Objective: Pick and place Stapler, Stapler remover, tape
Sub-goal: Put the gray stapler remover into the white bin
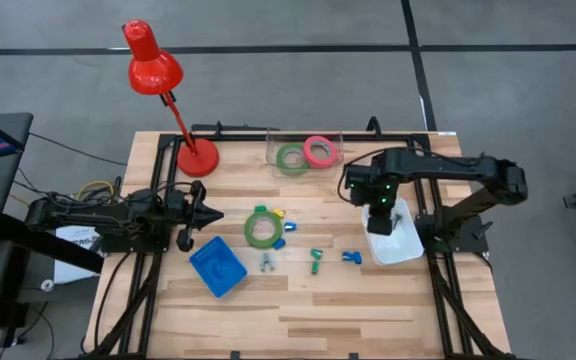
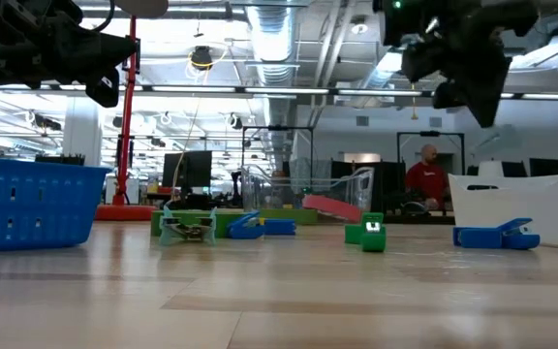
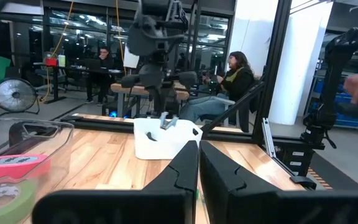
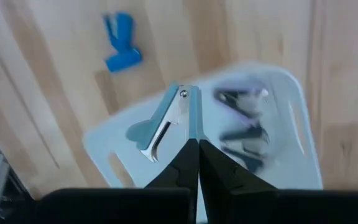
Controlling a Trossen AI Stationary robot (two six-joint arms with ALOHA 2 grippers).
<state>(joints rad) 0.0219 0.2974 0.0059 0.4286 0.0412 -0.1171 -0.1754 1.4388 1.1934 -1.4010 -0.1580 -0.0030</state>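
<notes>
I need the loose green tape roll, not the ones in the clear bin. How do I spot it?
Start at the blue basket near the left gripper. Just beyond its far right corner lies the green tape ring, flat on bare wood. Unlike the other green ring, it sits outside the clear bin.

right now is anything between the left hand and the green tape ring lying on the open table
Nothing visible. In the high view the shut left hand points at the green tape ring across bare wood; the small yellow and blue pieces sit on the ring's far side.
</notes>
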